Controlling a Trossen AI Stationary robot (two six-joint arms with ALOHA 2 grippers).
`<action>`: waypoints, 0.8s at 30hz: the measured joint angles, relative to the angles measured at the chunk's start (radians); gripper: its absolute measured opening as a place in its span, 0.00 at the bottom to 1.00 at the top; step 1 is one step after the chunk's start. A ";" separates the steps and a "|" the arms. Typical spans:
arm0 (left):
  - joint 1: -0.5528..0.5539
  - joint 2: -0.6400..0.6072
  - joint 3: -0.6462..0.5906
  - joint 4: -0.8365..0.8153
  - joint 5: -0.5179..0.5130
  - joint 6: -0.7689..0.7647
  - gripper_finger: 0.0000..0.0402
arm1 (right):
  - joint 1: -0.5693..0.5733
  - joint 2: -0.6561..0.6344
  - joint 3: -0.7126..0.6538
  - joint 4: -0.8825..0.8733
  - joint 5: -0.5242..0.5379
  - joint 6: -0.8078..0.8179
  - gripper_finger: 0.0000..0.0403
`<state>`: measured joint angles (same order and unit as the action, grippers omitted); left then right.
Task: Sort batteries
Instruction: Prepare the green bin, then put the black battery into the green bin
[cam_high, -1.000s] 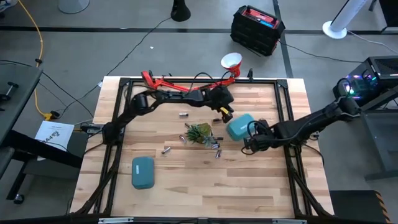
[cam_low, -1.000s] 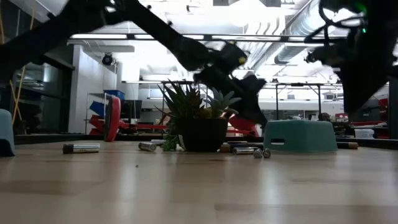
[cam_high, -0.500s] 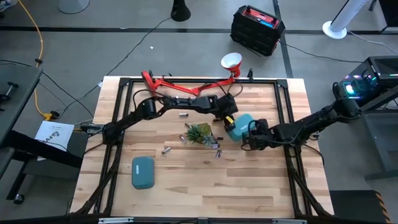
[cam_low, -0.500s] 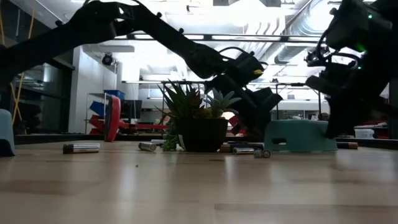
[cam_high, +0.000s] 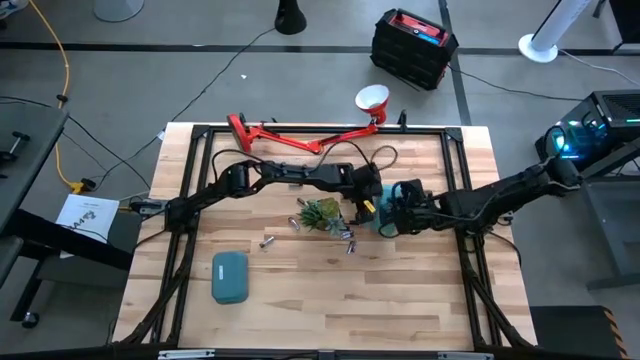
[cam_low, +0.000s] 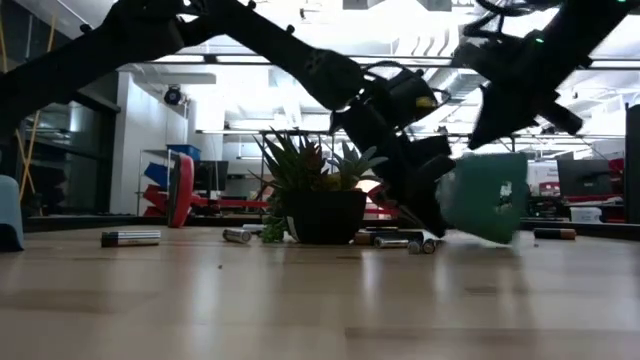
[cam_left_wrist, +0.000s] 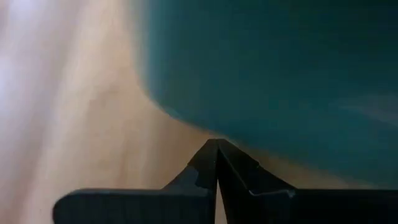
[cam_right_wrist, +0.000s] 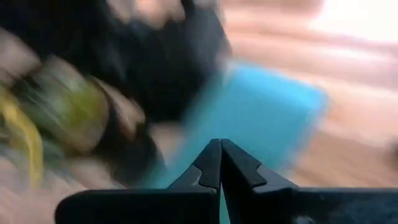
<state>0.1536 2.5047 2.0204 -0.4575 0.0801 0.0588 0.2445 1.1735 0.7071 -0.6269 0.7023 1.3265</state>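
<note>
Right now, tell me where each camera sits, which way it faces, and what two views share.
High: above the table, looking down at a slant; both arms, left gripper and right gripper, meet at the tilted tray.
Low: at tabletop height, looking level across; both arms reach in from above, plant in the middle.
Left wrist: on the left arm, shut fingers against the tray.
Right wrist: on the right arm, shut fingers, facing the tray.
Shared: high and low both show the tray, plant and batteries.

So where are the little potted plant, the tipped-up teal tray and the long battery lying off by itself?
potted plant (cam_low: 325, 215), low view, on its dark pot.
tipped teal tray (cam_low: 487, 197), low view, on its broad face.
long battery (cam_low: 130, 238), low view, mid-length.
</note>
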 joint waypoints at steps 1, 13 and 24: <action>-0.007 -0.002 0.000 -0.014 -0.015 0.042 0.00 | -0.003 -0.001 0.006 -0.012 0.028 -0.012 0.00; 0.002 -0.115 -0.001 -0.249 -0.268 0.270 0.00 | -0.063 -0.041 0.174 -0.099 0.009 -0.303 0.00; 0.167 -0.402 -0.003 -0.383 0.050 0.130 0.00 | -0.206 -0.070 0.117 -0.467 -0.257 -0.139 0.00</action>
<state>0.3206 2.1031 2.0174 -0.8402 0.1305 0.1886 0.0384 1.1035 0.8243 -1.0940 0.4448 1.1872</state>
